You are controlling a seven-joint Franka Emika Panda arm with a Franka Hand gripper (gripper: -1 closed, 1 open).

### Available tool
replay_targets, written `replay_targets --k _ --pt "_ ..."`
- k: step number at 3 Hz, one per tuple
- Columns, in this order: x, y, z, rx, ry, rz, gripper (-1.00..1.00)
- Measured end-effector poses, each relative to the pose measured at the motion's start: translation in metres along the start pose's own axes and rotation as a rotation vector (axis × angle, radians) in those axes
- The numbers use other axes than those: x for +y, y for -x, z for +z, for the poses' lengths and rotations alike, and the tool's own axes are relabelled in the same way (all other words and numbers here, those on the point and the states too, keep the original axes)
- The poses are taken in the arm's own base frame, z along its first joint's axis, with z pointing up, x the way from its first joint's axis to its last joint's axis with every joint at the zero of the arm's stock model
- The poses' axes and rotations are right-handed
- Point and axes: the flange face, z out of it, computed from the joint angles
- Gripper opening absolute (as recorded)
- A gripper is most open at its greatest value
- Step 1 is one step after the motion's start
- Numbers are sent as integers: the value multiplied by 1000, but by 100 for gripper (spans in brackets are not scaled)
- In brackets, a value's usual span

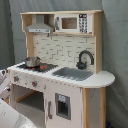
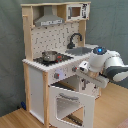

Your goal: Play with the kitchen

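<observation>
Kitchen [image 2: 52,60] stands upright, oven door [image 2: 70,106] swung out; pincer [image 2: 86,80] state hidden

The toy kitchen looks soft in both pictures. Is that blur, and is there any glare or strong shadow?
In the first exterior view the kitchen is evenly lit and blurry all over, with a dim oven cavity; in the second exterior view it is just as soft, the small pot shows faint shine, the robot arm glows blue on top, and no harsh shadows fall.
</observation>
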Motion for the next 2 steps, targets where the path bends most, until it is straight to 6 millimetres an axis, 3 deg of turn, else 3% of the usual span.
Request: replay_targets --k 1,2 --pt "6 5 -14 -22 59 -45 100" --pt "14 -5 -51 34 124 -87 100"
